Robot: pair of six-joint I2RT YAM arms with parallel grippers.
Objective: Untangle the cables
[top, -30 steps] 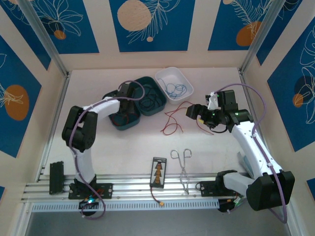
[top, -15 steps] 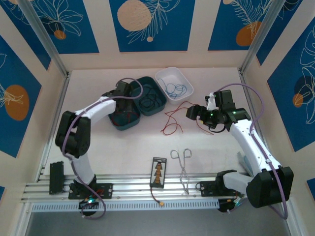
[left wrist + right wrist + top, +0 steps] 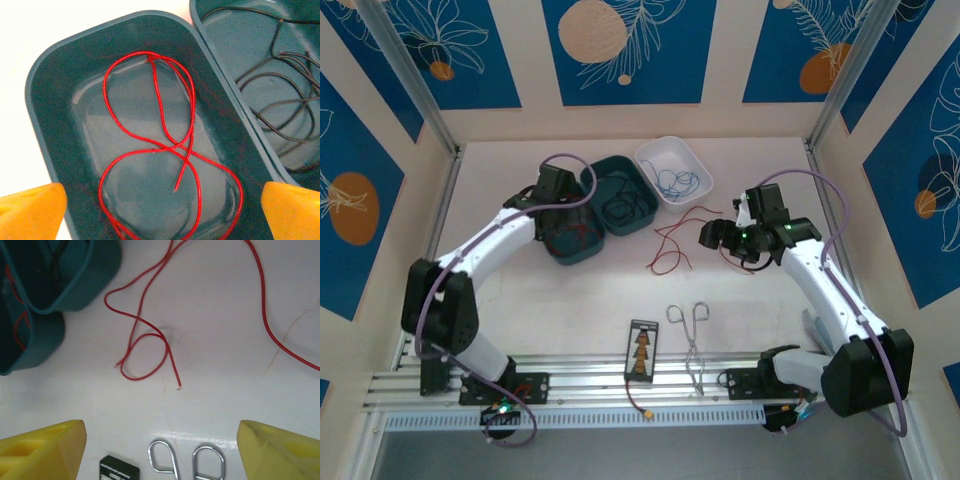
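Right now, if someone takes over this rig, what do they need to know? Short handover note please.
Left gripper: open, empty, over the left teal tray, which holds a red cable.
Right gripper: open, empty, above a loose red cable on the table.
Done: black cable in the second teal tray; blue cable in the white tray.
Left: the loose red cable, looped over itself, not yet in a tray.

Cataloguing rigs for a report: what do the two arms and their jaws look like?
Left arm and right arm are alike: white shells, black joints and bases, a purple-grey cable looped along each. Left jaws are orange, right jaws yellow.
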